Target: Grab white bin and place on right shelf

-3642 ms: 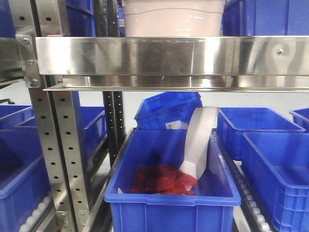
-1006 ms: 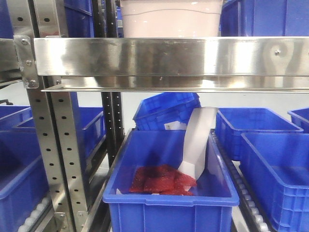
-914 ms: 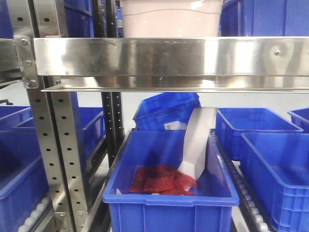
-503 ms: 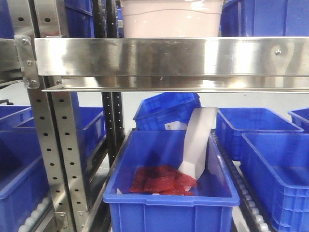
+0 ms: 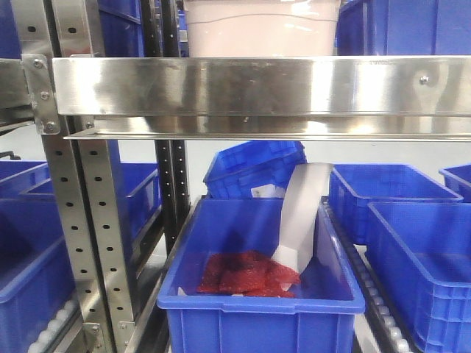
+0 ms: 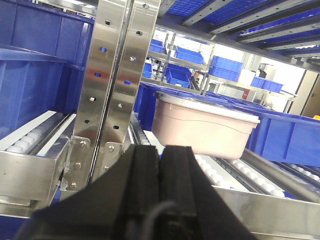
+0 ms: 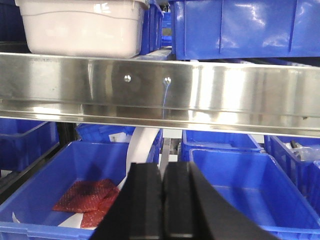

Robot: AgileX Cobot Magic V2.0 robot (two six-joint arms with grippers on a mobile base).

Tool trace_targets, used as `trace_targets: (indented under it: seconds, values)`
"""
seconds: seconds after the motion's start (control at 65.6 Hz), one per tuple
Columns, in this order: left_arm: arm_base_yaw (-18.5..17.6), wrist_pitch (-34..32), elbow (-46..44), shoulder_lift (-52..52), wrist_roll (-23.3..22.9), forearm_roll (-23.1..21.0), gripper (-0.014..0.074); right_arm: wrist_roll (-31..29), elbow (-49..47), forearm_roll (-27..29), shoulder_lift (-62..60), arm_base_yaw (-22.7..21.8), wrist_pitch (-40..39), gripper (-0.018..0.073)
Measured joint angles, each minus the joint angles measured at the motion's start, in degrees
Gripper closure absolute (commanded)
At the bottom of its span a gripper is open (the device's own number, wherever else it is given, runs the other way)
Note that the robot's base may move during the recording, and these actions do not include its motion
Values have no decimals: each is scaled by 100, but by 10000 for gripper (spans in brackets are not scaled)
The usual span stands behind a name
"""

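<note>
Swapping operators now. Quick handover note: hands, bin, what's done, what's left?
Left hand: shut, empty, below and in front of the bin.
Right hand: shut, empty, low in front of the shelf rail.
White bin: sits on the roller level behind the steel rail, beside the upright; neither hand touches it.
Done: apparently nothing; no grasp yet.
Left: open both hands, grip the bin, lift it and place it on the right shelf. Which level counts as the right shelf is unclear from these views.
</note>
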Motion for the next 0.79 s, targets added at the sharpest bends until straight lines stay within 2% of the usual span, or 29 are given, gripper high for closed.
trace_targets:
  seconds: [0.792]
  values:
    - [0, 0, 0, 0, 0, 0, 722, 0, 0, 0, 0, 0, 22, 531]
